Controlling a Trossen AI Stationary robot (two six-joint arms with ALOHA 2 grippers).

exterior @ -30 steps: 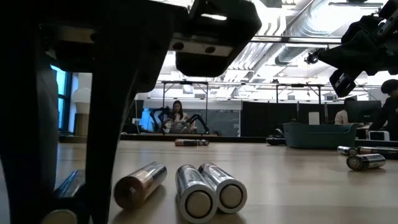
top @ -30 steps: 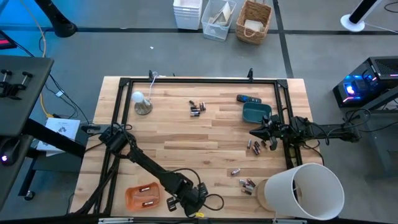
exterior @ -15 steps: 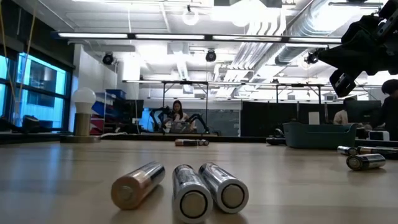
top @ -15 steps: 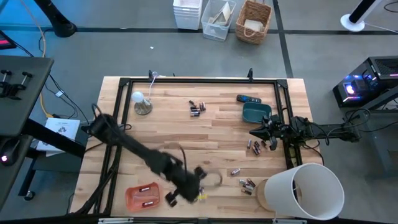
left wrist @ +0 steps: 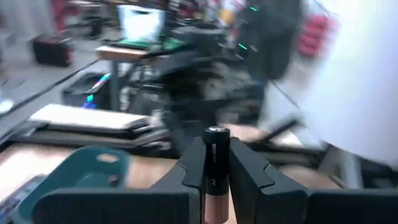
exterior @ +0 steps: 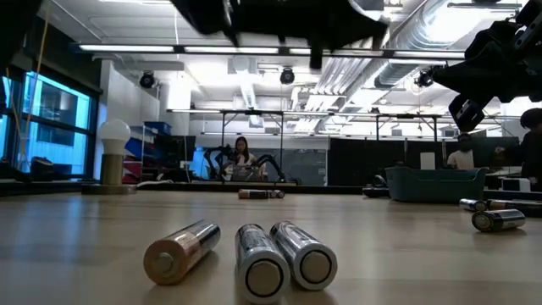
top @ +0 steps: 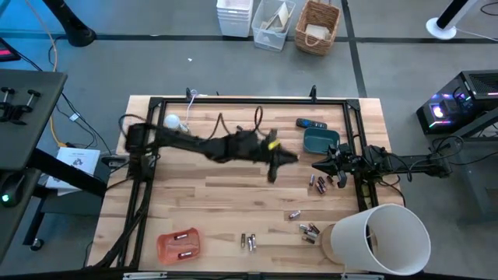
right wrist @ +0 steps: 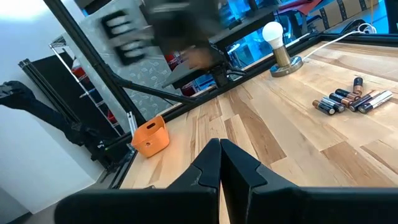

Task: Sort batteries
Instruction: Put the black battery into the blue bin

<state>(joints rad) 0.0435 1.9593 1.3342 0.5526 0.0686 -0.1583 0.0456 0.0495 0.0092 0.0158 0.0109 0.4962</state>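
My left gripper [top: 282,159] hangs above the middle of the table, left of the teal bin [top: 320,141], shut on one battery [left wrist: 214,163]. My right gripper [top: 317,165] waits shut by the right frame rail, touching nothing; its fingers [right wrist: 211,163] are closed together. Three batteries [top: 247,242] lie on their sides at the near edge and are close up in the low view [exterior: 246,254]. Loose batteries also lie at the far middle [top: 247,134], below the right gripper [top: 320,183] and near the white tub [top: 309,230]. An orange tray [top: 167,250] holds two more. My left gripper pinches the battery between its two fingers [left wrist: 245,168]. The battery stands upright across the fingers: its dark end with the metal cap [left wrist: 216,132] points up, and its copper end [left wrist: 214,202] points down. It is lifted clear of the table.
A dark remote-like bar [top: 311,124] lies beyond the teal bin. A bulb on a round base [top: 177,129] stands at the far left. A big white tub [top: 385,237] covers the near right corner. A black frame [top: 249,100] rims the table. People show in the room behind.
My left arm has risen from the near edge beside the orange tray and swung fast toward the far right, ending over mid-table near the teal bin, carrying a battery. It has left the low view's foreground. The three batteries at the near edge have stayed.
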